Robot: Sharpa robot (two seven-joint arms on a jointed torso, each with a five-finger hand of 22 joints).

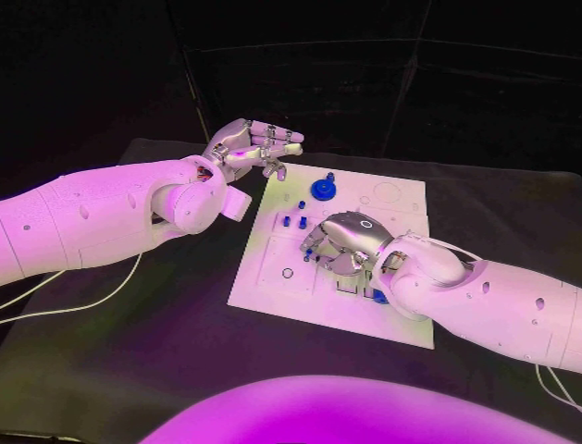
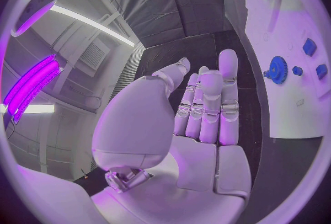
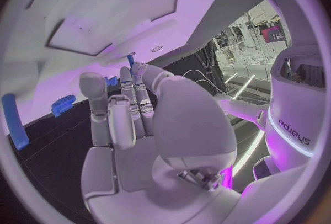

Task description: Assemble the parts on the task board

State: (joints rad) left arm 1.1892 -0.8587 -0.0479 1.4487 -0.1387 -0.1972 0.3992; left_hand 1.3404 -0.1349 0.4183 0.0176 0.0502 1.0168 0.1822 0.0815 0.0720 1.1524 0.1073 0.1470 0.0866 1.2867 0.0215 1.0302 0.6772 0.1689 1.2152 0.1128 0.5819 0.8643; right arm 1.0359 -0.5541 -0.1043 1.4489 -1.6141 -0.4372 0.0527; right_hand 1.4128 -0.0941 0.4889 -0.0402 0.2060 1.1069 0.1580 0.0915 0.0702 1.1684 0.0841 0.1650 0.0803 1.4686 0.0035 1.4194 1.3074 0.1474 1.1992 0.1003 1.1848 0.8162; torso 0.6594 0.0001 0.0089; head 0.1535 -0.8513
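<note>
We find the task board (image 1: 271,250) lying flat in the middle of the black table (image 1: 504,199), its long axis running away from the robot and skewed a little to the robot's right; near its far edge a blue gear (image 1: 323,190) lies flat, and just nearer stand small blue pegs (image 1: 293,220), upright, long axes vertical.

The right hand (image 1: 344,242) rests low over the board's middle, back upward, fingers bent down toward the plate beside the pegs; a blue part (image 1: 311,252) shows at its fingertips; from the wrist view the fingers (image 3: 131,97) lie fairly straight and together, with a small blue piece (image 3: 129,60) at their tips; whether that piece is pinched or merely touched we cannot tell. We judge the hand is placed so to seat or pick a peg, palm down to press along the peg's vertical axis.

The left hand (image 1: 253,146) is held raised beyond the board's far left corner, apart from every part; its fingers (image 2: 207,102) are extended side by side, nothing in them; released, we judge, and parked clear so the right has room.

A long blue bar (image 3: 14,120) shows in the right wrist view; another blue piece (image 1: 377,296) lies at the board's near edge, partly behind the right wrist.
</note>
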